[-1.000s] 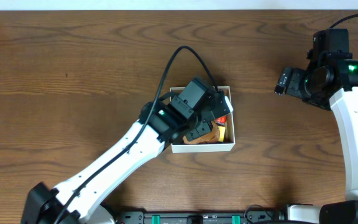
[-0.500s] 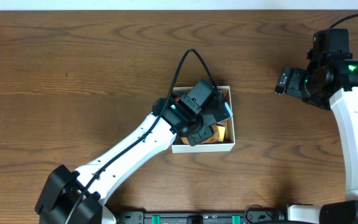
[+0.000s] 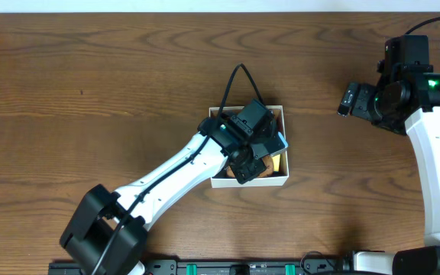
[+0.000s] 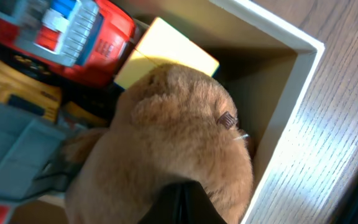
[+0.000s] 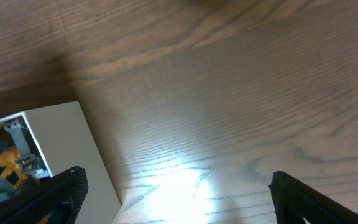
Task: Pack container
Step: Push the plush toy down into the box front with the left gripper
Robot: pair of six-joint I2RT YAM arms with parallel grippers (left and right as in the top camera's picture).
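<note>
Small square shallow box (image 3: 272, 182), thin white walls, tan cardboard inside. Lies flat, open-topped, centred before me; interior crowded.

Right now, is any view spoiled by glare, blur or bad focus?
Right wrist: a bright glare patch on the table washes out the grain near the bottom edge. Left wrist: very close up, so the brown plush toy looks soft and fills about a third of the frame. Overhead: sharp and evenly lit, container rim crisp.
</note>
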